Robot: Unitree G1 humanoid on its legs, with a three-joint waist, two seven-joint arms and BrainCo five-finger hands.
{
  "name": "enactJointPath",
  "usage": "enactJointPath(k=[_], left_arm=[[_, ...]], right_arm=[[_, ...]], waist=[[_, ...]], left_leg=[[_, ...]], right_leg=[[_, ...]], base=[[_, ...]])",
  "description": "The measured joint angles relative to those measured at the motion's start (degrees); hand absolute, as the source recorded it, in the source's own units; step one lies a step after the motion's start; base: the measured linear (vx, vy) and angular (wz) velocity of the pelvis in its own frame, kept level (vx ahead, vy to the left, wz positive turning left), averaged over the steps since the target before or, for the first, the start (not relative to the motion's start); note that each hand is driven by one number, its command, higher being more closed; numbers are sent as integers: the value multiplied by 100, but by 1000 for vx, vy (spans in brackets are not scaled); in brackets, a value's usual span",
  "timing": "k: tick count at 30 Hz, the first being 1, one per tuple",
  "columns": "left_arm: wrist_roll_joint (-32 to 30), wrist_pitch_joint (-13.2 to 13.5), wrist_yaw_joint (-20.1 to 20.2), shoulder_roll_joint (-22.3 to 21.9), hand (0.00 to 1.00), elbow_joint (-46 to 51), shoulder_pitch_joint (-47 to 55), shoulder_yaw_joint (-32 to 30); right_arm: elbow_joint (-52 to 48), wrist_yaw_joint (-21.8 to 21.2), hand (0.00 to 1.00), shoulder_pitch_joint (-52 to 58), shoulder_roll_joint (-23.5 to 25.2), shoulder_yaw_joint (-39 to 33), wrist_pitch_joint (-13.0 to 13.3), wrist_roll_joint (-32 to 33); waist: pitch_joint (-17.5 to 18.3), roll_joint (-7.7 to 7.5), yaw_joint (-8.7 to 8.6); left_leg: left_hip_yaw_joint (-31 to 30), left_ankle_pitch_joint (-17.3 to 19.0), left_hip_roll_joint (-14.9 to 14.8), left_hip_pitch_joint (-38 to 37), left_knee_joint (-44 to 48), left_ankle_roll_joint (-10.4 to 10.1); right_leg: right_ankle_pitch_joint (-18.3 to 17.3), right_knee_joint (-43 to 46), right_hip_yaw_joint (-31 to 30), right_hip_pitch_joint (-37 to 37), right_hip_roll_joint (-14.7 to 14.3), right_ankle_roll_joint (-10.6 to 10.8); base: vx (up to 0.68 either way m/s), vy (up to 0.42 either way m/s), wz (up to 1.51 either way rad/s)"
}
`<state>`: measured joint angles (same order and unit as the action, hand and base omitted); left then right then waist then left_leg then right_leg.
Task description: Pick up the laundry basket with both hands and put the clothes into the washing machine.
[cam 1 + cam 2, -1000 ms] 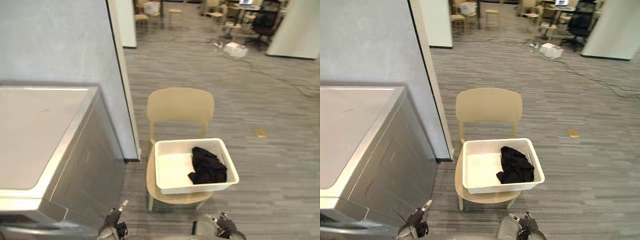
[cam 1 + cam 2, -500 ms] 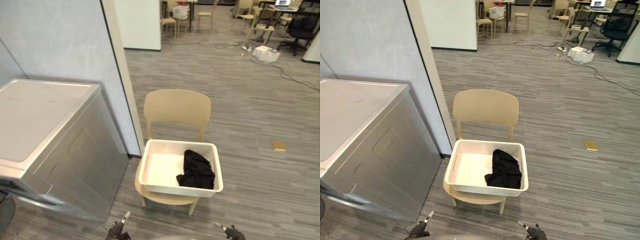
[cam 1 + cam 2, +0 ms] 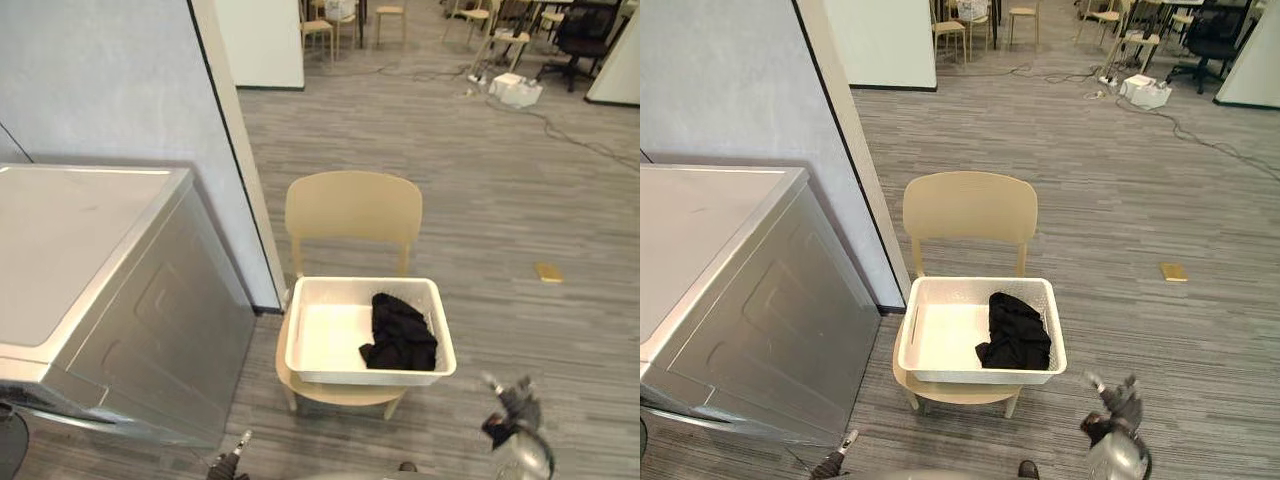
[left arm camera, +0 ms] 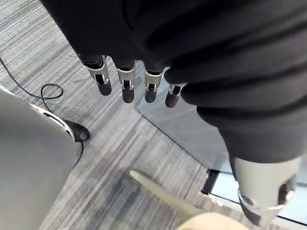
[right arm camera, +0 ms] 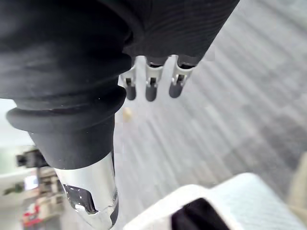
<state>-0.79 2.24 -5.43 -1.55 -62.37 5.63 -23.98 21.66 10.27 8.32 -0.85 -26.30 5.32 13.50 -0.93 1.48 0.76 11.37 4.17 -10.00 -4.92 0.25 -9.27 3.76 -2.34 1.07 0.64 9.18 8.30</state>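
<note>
— Silver fingers, nearest entry: how are they being held?
— Left hand [image 4: 127,88], low in front of the washing machine [image 3: 80,250]: fingers are being held straight, nothing is being gripped. Right hand [image 3: 508,405], near the basket's front right corner: the same, straight and empty.
— Task item?
— White laundry basket [image 3: 365,376]: being carried on the seat of a beige chair [image 3: 352,205], apart from both hands. Black clothes [image 3: 400,332] are being contained in its right half.
— Further out?
— Small yellow object [image 3: 548,271], being shown on the grey floor [image 3: 480,180].
</note>
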Motion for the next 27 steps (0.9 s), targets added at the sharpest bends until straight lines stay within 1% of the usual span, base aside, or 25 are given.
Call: enactJointPath(k=[1,2,4,6,7,9,11,12,13,14,15,17,19,22,25,27], left_arm=[[-39,4,2,3,0,7,-4,140],[-75,5,6,0,0,7,-4,155],[-187,18,10,3,0,10,-62,225],[-224,53,11,90,0,129,-90,426],[-224,65,12,120,0,136,-122,458],[-274,80,-1,264,0,134,-301,676],[-370,62,4,348,0,124,-420,857],[-446,58,4,364,0,129,-458,881],[-464,58,4,371,0,134,-472,946],[-466,59,0,402,0,138,-485,1077],[-466,57,-2,414,0,137,-566,1118],[-465,54,-10,435,0,145,-641,1259],[-462,60,-19,456,0,241,-748,1333],[-462,71,-92,516,0,365,-808,1497],[-458,87,-95,613,0,408,-872,1549],[-445,90,-98,654,0,404,-930,1621]], right_arm=[[-297,78,0,-62,-52,83,44,-129],[-426,98,0,-95,-78,146,69,-199],[-756,109,0,-219,-93,266,86,-471],[-873,154,0,-499,-119,473,147,-721],[-868,177,0,-587,-147,543,172,-738],[-634,190,0,-1158,-308,834,286,-721],[-399,193,0,-1595,-512,1048,305,-716],[-281,182,0,-1794,-633,1179,308,-717],[-142,152,0,-1994,-767,1386,308,-722],[22,69,0,-2244,-932,1680,313,-728],[162,-34,0,-2468,-1086,1964,318,-730],[320,-170,0,-2705,-1185,2256,314,-732],[522,-419,0,-2990,-1211,2705,312,-738],[789,-648,0,-3189,-1202,3078,302,-805],[1110,-797,0,-3347,-1204,3187,290,-972],[1385,-804,0,-3399,-1210,3182,285,-1029]], waist=[[25,38,0],[29,45,-3],[8,12,-3],[-45,-93,1],[-63,-126,6],[-216,-301,12],[-351,-362,31],[-405,-365,48],[-449,-359,56],[-500,-352,101],[-623,-334,188],[-743,-314,205],[-985,-341,335],[-1169,-372,355],[-1386,-451,351],[-1502,-503,340]], left_leg=[[5,-8,-15,5,17,1],[9,-8,-15,22,35,1],[12,-8,-6,34,48,1],[3,-7,10,140,45,2],[-7,-7,10,195,45,2],[-68,-9,13,475,65,4],[-215,-22,10,684,122,20],[-290,-22,17,764,184,20],[-346,-22,24,825,222,20],[-364,-29,23,892,244,30],[-412,-33,23,951,273,34],[-508,-69,23,1059,279,36],[-590,-93,14,1156,329,24],[-714,-93,15,1374,479,24],[-760,-92,34,1516,609,26],[-814,-91,73,1589,670,27]], right_leg=[[1,0,10,47,-20,1],[1,-1,15,65,-19,0],[2,-6,60,70,-10,0],[20,-31,111,124,3,17],[37,-40,146,170,5,34],[113,-118,262,396,10,37],[221,-229,398,428,13,22],[231,-240,463,429,28,19],[231,-244,524,432,38,19],[231,-244,533,476,40,19],[231,-244,569,487,41,19],[232,-241,666,520,42,17],[240,-216,695,571,34,8],[273,-97,805,700,46,-33],[407,-86,836,772,68,-12],[412,-86,845,789,106,-15]], base=[[209,-23,-14],[170,-14,-16],[94,-1,-7],[34,6,-4],[-15,-1,5],[-15,-8,13],[-33,-14,29],[-55,-7,37],[-45,-2,24],[-68,-18,19],[-53,-20,15],[-70,-27,23],[-83,-32,17],[-82,-10,17],[-88,18,5],[-81,19,9]])
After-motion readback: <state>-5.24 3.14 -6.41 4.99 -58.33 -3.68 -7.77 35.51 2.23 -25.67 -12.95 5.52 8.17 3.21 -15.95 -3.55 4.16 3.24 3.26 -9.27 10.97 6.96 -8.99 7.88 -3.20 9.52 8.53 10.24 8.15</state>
